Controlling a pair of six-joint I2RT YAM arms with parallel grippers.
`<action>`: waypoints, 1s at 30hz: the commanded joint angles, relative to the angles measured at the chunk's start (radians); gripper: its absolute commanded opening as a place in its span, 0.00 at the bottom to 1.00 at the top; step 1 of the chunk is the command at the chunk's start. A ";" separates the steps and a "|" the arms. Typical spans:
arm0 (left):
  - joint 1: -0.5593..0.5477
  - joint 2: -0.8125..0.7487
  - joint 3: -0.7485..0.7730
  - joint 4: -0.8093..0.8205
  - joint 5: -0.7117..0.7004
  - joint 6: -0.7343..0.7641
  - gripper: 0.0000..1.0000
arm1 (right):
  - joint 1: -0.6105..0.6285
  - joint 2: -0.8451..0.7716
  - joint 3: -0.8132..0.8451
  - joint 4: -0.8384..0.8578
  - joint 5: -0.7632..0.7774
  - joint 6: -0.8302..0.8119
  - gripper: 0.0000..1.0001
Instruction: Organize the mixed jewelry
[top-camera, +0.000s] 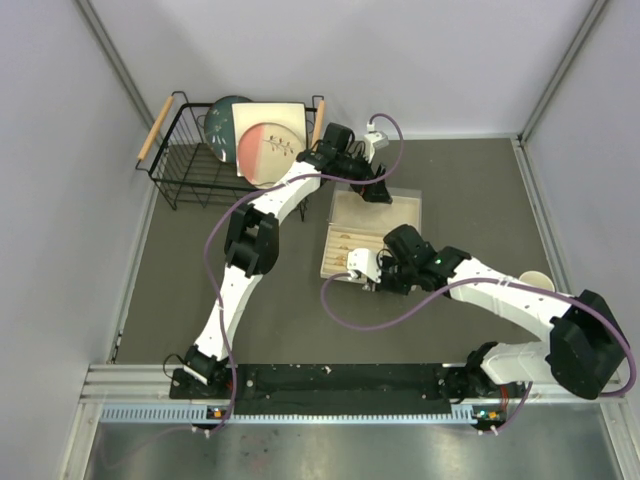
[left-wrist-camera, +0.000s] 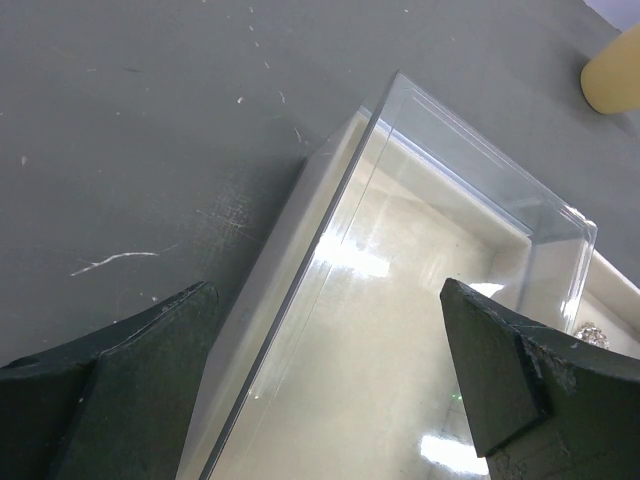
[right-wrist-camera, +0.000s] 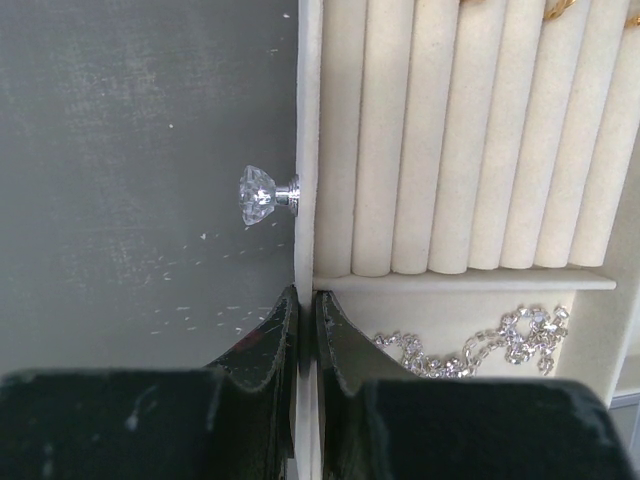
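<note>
In the right wrist view, a thin silver chain (right-wrist-camera: 470, 345) lies coiled in a beige tray compartment, below a row of padded ring rolls (right-wrist-camera: 470, 130). A bit of gold jewelry (right-wrist-camera: 560, 8) peeks in at the top edge. My right gripper (right-wrist-camera: 306, 295) is shut on the tray's front wall (right-wrist-camera: 306, 150), just below its crystal knob (right-wrist-camera: 262, 194). My left gripper (left-wrist-camera: 328, 290) hangs open over the beige box (left-wrist-camera: 400, 330), its fingers either side of the box's clear lid (left-wrist-camera: 470, 170). A small sparkly silver piece (left-wrist-camera: 592, 333) shows at the box's far side.
A black wire rack (top-camera: 185, 165) holding plates (top-camera: 265, 140) stands at the back left. A cream cup (top-camera: 535, 282) sits to the right near my right arm. The box and tray (top-camera: 345, 245) lie mid-table on the dark mat, with my right gripper (top-camera: 365, 272) at its near end.
</note>
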 joint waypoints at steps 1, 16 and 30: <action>0.010 -0.019 -0.007 0.032 0.022 0.003 0.99 | -0.007 -0.010 -0.004 0.071 -0.014 0.002 0.00; 0.010 -0.024 -0.007 0.031 0.023 0.003 0.99 | -0.025 -0.005 0.026 0.077 0.006 -0.017 0.00; 0.010 -0.019 -0.008 0.031 0.026 0.003 0.99 | -0.027 -0.027 0.057 0.066 0.040 -0.032 0.00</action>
